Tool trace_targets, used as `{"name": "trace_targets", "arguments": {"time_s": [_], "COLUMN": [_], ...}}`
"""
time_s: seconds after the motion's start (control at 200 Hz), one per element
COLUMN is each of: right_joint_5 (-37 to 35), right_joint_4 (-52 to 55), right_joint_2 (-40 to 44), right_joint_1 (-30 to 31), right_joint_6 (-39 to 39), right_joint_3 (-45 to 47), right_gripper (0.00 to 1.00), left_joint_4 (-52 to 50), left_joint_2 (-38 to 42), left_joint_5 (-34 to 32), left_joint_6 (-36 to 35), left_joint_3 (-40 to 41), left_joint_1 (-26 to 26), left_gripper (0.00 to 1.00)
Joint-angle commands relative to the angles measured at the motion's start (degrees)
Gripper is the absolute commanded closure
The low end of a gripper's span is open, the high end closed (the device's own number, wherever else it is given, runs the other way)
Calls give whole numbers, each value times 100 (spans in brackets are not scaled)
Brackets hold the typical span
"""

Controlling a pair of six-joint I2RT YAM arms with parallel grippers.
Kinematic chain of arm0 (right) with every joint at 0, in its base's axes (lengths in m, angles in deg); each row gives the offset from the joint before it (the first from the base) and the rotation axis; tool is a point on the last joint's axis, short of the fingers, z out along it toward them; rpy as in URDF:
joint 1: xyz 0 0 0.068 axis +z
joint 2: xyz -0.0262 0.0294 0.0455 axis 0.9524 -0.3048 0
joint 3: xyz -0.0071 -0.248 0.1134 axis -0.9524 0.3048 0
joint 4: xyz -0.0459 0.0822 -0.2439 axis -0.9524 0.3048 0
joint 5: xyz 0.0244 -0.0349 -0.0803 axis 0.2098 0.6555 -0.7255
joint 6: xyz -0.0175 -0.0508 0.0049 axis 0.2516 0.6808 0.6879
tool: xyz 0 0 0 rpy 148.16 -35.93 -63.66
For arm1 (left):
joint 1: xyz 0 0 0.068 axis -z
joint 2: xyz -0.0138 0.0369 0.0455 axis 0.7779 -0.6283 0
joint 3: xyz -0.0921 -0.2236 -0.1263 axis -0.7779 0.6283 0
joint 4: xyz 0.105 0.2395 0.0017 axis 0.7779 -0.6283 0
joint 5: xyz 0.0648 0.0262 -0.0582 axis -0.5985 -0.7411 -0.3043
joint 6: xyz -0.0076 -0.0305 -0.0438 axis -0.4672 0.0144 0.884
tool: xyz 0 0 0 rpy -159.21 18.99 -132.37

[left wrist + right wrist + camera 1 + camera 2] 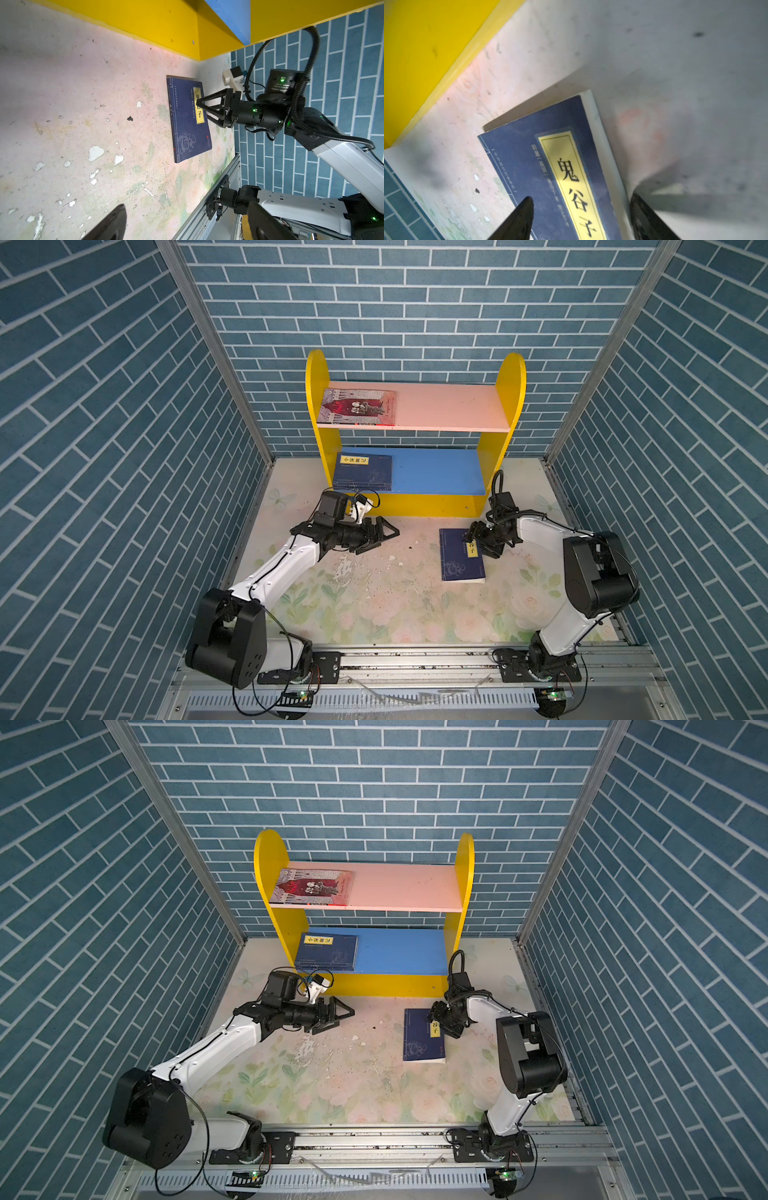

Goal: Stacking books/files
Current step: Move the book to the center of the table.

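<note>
The left end effector (383, 540) hangs over the flowered table (374, 605), jaws spread wide with nothing between them, just in front of the yellow shelf unit (318, 377). At the left of that unit, the illustrated book (359, 407) lies flat on the pink upper shelf and a navy pile (365, 472) lies on the blue lower one. Further right, a single navy book (459, 560) lies flat on the table. The right end effector (581, 207) stands open astride its corner nearest the shelf unit, one finger (521, 216) over the cover, the other past the page edge.
</note>
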Motion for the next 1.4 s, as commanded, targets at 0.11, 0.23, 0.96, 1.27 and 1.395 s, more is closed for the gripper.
{"name": "trace_targets", "arguments": {"time_s": [0.11,0.23,0.96,1.27,1.395], "right_joint_5": [688,861,1,348,537], "right_joint_4": [-275,-714,-153,200,123], "right_joint_2": [-586,-633,-474,-420,-588], "right_joint_1": [1000,1468,2363,2407,2416], "right_joint_6": [62,-269,-859,-639,-642], "right_joint_3": [-301,-227,252,382,393], "right_gripper": [28,28,27,26,26], "left_joint_4": [185,455,641,921,1371], "left_joint_2": [-103,-130,-1384,-1820,-1956], "left_joint_5": [-492,-529,-558,-352,-116], "left_joint_6": [474,586,-113,20,57], "left_joint_3": [624,979,859,787,807], "left_joint_1": [-78,-102,138,238,239], "left_gripper": [8,8,12,12,12]}}
